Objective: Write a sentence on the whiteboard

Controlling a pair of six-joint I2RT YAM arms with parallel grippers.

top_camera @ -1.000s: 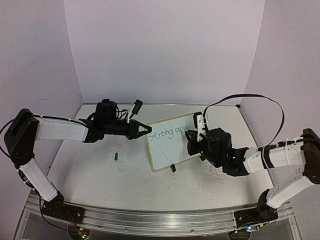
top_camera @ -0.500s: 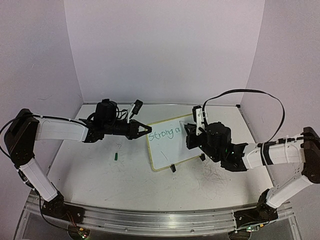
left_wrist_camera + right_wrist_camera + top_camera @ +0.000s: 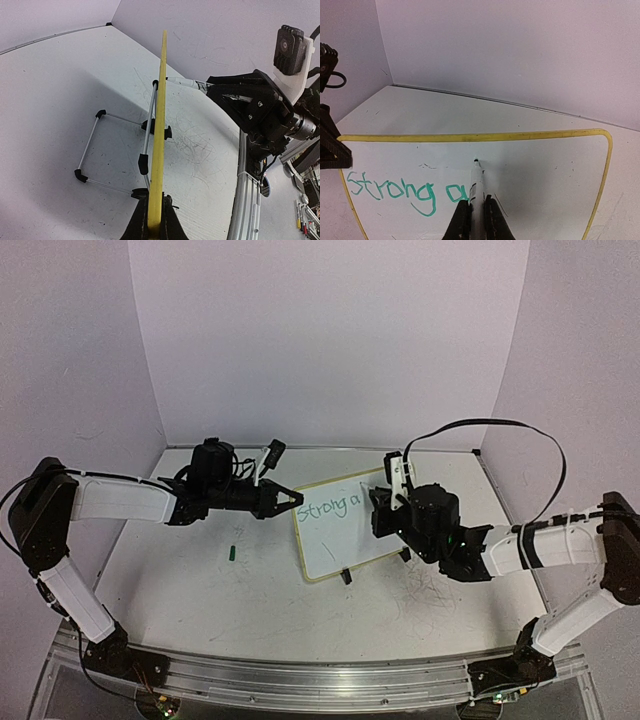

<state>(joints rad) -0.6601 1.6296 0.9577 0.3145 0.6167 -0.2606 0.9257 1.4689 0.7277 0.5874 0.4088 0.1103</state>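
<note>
The whiteboard (image 3: 335,540) stands tilted on its wire stand at mid-table. Green writing (image 3: 330,507) on it reads "Strong a". My left gripper (image 3: 296,500) is shut on the board's left yellow edge; the left wrist view shows the frame (image 3: 161,120) edge-on between the jaws (image 3: 155,227). My right gripper (image 3: 378,508) is shut on a white marker (image 3: 478,187). The marker's tip is at the board (image 3: 545,170), just up and right of the "a" of the writing (image 3: 395,189). I cannot tell if the tip touches.
A small green marker cap (image 3: 232,553) lies on the table left of the board. The board's wire stand (image 3: 120,150) with black feet sits behind it. Purple walls enclose the table on three sides. An aluminium rail (image 3: 300,675) runs along the near edge.
My right gripper has moved slightly up and left along the board with the marker. The left gripper and the board have not moved.
</note>
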